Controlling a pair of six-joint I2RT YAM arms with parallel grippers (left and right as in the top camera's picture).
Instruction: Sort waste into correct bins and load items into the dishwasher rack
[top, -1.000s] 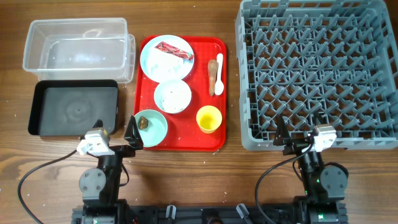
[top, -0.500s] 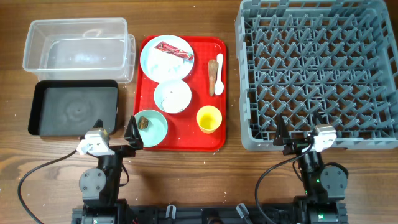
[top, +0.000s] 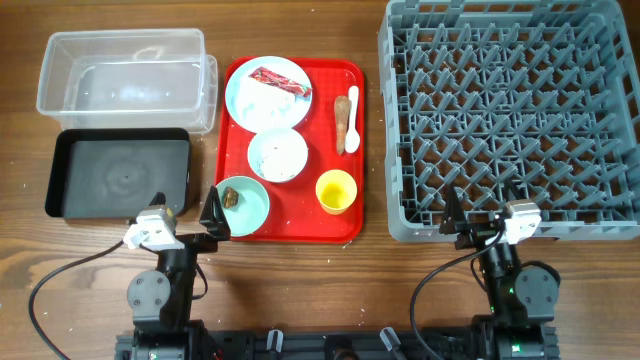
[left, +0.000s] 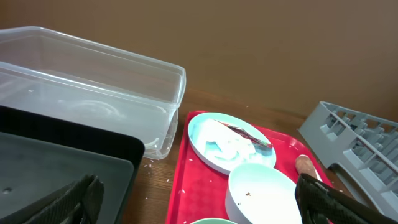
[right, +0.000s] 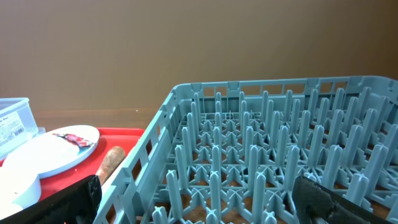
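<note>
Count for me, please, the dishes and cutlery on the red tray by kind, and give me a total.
plate: 1
bowls: 2
cup: 1
spoon: 1
Total: 5

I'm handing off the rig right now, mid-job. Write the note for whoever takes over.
Left hand and right hand: both open, holding nothing, raised at the near side of the table.
On the red tray: plate with wrapper and tissue, white bowl with crumbs, mint bowl with a brown lump, yellow cup, spoon, brown stick.
Clear tub, black tray and rack hold nothing.
Done: nothing. Left: all waste to bins, all dishes to rack.
</note>
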